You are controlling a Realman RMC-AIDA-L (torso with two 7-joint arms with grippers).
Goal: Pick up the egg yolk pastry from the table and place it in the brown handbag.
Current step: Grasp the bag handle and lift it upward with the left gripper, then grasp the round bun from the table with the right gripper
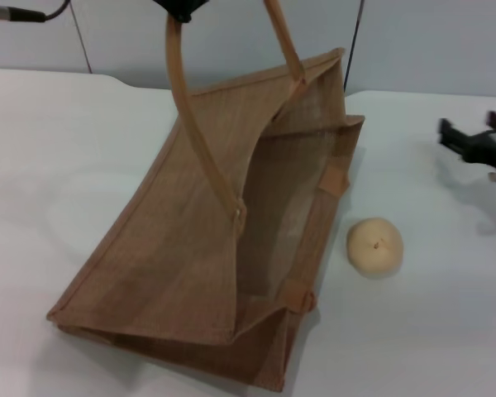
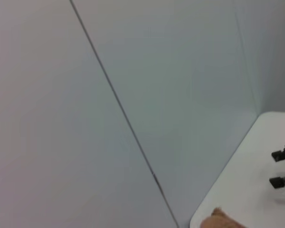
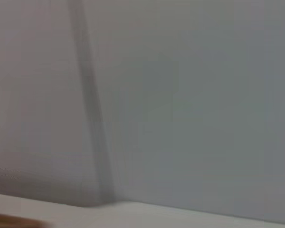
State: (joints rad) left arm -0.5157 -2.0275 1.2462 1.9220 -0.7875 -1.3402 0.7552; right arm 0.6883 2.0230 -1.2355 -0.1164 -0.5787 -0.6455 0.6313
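Nearest to the robot, the brown handbag lies on its side on the white table, and its mouth is turned to the right and stands wide apart. Just beside this mouth, not touching the bag, the egg yolk pastry rests on the table. Farther back on the right, the right gripper hangs low over the table with its fingers spread and nothing between them. At the far top edge, the left gripper holds up one handle of the bag; its fingers are closed on the strap.
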